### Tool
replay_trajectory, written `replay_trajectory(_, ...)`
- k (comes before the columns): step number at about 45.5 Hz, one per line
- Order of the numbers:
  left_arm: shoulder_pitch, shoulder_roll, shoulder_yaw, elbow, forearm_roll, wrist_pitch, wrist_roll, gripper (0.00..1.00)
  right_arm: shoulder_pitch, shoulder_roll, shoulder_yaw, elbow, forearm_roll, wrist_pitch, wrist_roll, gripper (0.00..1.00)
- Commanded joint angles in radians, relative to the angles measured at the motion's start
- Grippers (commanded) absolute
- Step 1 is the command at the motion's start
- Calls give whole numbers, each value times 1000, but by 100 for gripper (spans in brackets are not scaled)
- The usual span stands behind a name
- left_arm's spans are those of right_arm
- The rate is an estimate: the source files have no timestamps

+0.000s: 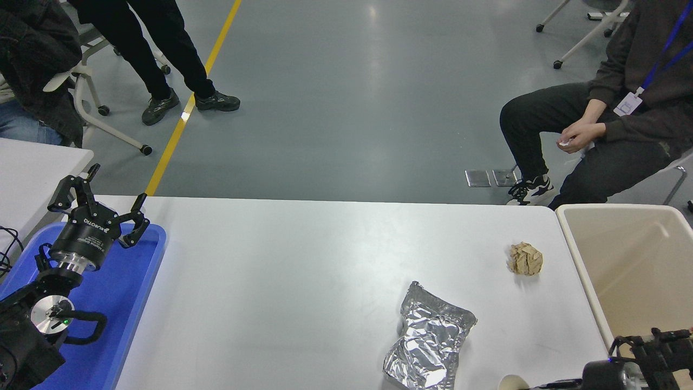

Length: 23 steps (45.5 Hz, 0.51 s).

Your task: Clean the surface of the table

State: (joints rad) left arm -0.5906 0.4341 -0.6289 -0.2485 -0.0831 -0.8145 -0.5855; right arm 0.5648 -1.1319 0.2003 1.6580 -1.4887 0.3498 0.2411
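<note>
The white table surface point(303, 271) spans the middle of the head view. On its right half lie a crumpled silver foil bag point(430, 344) and, farther back, a crumpled brown paper ball point(525, 258). My left gripper point(103, 201) is parked open over the far end of the blue tray point(132, 303), holding nothing. My right gripper point(652, 355) shows only partly at the bottom right corner, near the bin's front wall, well right of the foil bag.
A beige bin point(631, 260) stands against the table's right end. A pale round object point(511, 382) peeks in at the bottom edge. One person sits beyond the far right corner, others at the far left. A second white table point(32, 168) is at the left.
</note>
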Motion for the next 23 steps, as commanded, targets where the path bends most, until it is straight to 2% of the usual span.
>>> replay_trajectory(1, 0, 0, 0, 0, 0, 0, -1, 100, 84, -92, 5, 14, 50, 29, 40, 0)
replay_trajectory(16, 0, 0, 0, 0, 0, 0, -1, 100, 237, -196, 14, 23, 79, 69, 90, 0)
replay_trajectory(23, 0, 0, 0, 0, 0, 0, 1, 100, 355, -244, 18, 28, 126, 133, 90, 0)
